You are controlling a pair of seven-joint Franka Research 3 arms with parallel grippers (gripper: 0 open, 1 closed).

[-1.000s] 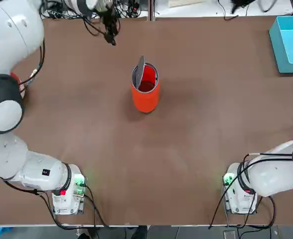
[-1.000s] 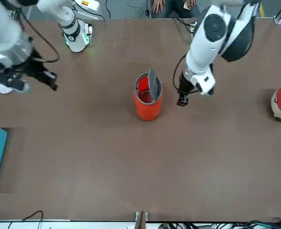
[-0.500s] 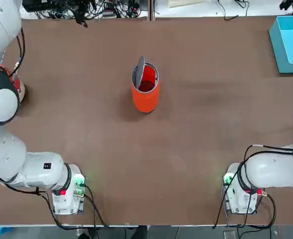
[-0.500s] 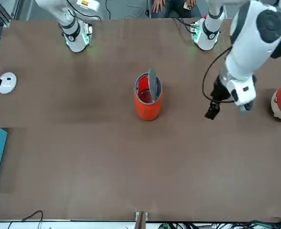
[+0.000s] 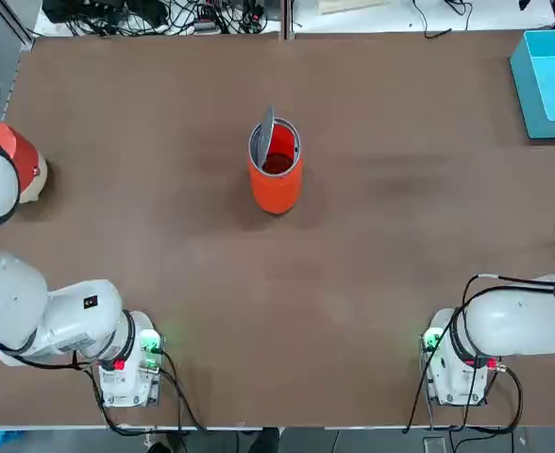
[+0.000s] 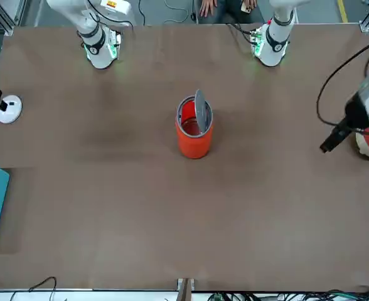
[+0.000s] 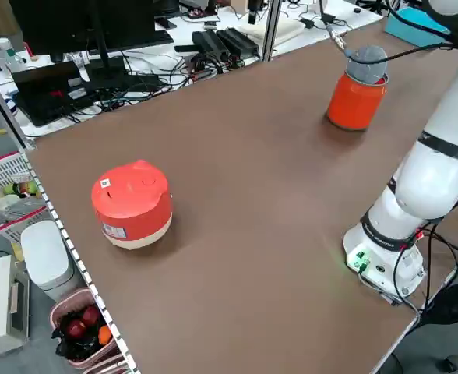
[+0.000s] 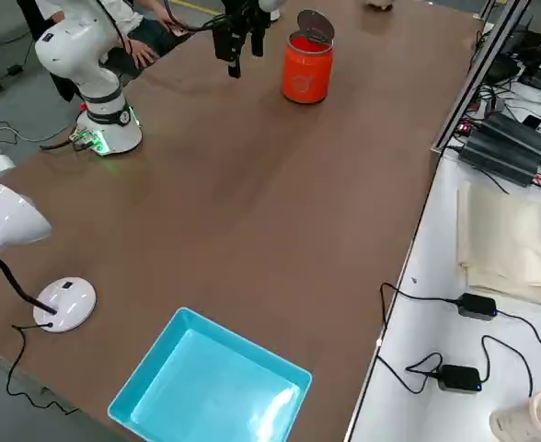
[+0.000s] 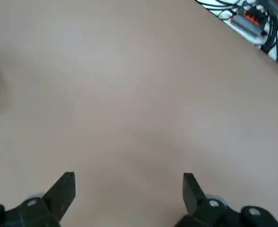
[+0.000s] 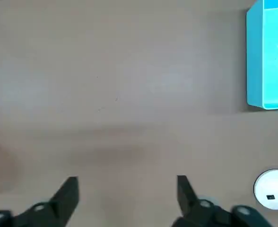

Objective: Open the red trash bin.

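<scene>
The red trash bin [image 5: 276,184] stands upright a little beyond the middle of the table. Its silver-grey swing lid [image 5: 266,132] is tipped up on edge, so the red inside shows. The bin [image 6: 193,141] looks the same from the front. My left gripper [image 6: 326,147] hangs far off to the bin's left, in front of the red-and-white object. The left wrist view shows this gripper [image 9: 127,182] open over bare table. My right gripper [image 10: 127,183] is open too, high above the table's right part, touching nothing.
A red-and-white rounded object [image 7: 132,204] sits near the table's left edge. A light blue box [image 5: 549,80] lies at the far right corner. A white lamp base [image 6: 9,108] stands on the right side. A person's hands [image 6: 203,7] show behind the arm bases.
My left gripper has swung away from the bin to the table's left side. The right gripper has left the front view. The bin and its tipped lid have not moved.
</scene>
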